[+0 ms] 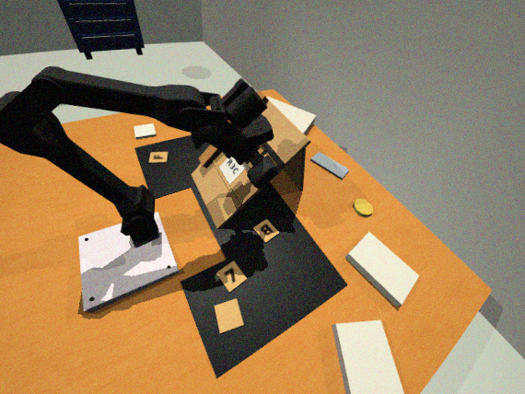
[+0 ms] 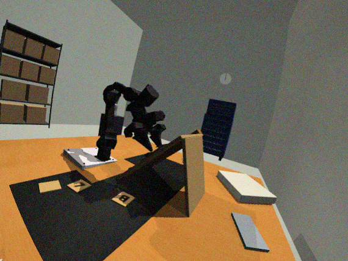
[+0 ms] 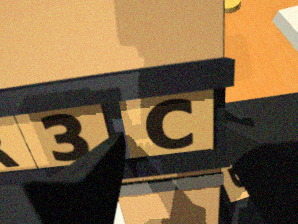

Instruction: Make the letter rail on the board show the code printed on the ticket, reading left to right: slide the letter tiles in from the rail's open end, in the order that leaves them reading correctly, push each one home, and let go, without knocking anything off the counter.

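The slanted board [image 1: 290, 138] [image 2: 195, 171] [image 3: 170, 25] carries the dark rail [image 3: 185, 75] and a white ticket [image 1: 231, 170] reading R3C. In the wrist view the R tile [image 3: 6, 150] and the 3 tile [image 3: 65, 135] touch in the rail. The C tile [image 3: 170, 125] lies in the rail near its right end, with a gap between it and the 3. My gripper [image 2: 155, 148] [image 3: 179, 150] is open around the C tile; one fingertip is at its left edge, the other stands off to its right. The arm hides most of the rail in the top view.
The dark mat [image 1: 299, 276] [image 2: 76, 225] bears a B tile [image 1: 266, 230] [image 2: 123, 199], a 7 tile [image 1: 231, 276] [image 2: 79, 185], a blank tile [image 1: 228, 316] [image 2: 49, 186] and an F tile [image 1: 158, 157]. White blocks [image 1: 384, 269], a grey-blue bar [image 1: 330, 166] and a yellow disc [image 1: 363, 207] lie on the counter.
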Available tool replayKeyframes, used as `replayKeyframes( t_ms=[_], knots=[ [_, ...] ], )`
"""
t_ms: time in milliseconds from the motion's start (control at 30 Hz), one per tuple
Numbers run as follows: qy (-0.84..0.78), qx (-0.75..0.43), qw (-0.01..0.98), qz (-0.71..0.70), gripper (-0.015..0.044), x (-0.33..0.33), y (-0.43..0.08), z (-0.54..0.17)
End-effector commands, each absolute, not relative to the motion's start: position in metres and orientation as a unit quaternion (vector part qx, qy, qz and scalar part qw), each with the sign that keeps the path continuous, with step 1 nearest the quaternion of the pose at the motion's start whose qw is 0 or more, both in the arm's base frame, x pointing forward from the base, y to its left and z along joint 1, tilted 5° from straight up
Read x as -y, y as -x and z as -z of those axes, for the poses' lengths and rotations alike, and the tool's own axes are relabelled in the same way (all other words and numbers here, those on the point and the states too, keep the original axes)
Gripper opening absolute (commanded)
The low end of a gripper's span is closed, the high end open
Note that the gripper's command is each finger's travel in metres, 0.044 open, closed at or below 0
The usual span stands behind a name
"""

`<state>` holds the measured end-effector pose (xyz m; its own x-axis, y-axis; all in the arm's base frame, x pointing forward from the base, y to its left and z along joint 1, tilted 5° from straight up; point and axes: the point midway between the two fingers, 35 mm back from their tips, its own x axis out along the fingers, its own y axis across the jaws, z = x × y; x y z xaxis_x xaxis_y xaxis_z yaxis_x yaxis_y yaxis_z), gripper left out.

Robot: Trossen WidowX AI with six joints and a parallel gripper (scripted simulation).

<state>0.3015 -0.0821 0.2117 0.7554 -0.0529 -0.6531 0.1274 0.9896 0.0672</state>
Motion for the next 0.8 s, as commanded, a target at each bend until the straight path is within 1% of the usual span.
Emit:
replayKeyframes(
  t_ms=[0, 767],
  knots=[
    [-0.052, -0.342, 0.937, 0.049, 0.0295, 0.082, -0.298, -0.218],
    [-0.052, -0.342, 0.937, 0.049, 0.0295, 0.084, -0.286, -0.227]
  ],
)
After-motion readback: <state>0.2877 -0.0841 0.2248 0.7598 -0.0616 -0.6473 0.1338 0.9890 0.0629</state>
